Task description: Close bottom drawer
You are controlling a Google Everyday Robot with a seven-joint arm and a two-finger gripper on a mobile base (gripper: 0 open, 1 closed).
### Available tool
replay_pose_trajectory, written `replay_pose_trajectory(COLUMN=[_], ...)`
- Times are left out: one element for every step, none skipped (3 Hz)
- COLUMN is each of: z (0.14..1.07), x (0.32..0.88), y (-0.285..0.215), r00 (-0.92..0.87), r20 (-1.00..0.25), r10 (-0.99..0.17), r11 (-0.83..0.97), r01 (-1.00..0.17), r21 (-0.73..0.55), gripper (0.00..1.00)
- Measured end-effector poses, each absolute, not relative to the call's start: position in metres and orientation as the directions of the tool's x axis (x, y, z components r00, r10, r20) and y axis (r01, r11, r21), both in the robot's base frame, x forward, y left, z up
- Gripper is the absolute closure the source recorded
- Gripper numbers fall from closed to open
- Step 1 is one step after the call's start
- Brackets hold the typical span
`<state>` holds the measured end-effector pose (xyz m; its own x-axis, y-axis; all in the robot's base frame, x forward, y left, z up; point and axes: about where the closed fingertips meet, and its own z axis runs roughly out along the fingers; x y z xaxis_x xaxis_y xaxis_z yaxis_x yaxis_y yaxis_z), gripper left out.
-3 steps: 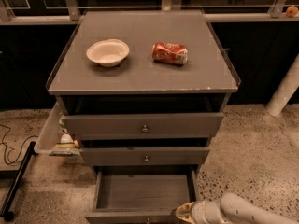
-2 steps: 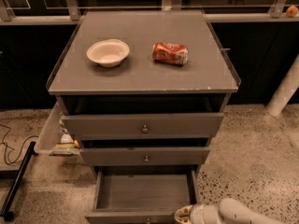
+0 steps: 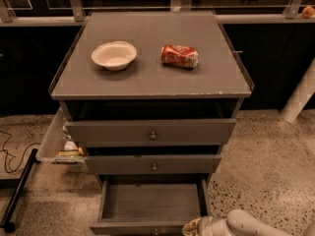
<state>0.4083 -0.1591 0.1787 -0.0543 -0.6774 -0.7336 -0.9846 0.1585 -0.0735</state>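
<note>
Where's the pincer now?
Bottom edge of the camera view, right of centre: the pincer sits at the front right corner of the open bottom drawer.

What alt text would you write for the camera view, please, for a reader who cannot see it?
The bottom drawer of a grey cabinet stands open and looks empty, with the gripper at its front right corner. A white bowl and a tipped red can sit on the cabinet top.
</note>
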Motion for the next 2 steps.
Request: replay_pose_trajectory(z=[0.1773,0.1773], x=[0.4078,0.4077], y=[-0.1598,-0.1598], r00=[-0.059,-0.059], r20=[-0.734,-0.734], r10=[-0.677,-0.677], r11=[0.16,0.16], r01=[-0.985,-0.985], r21=[-0.069,-0.069], gripper=[1.0,0.82])
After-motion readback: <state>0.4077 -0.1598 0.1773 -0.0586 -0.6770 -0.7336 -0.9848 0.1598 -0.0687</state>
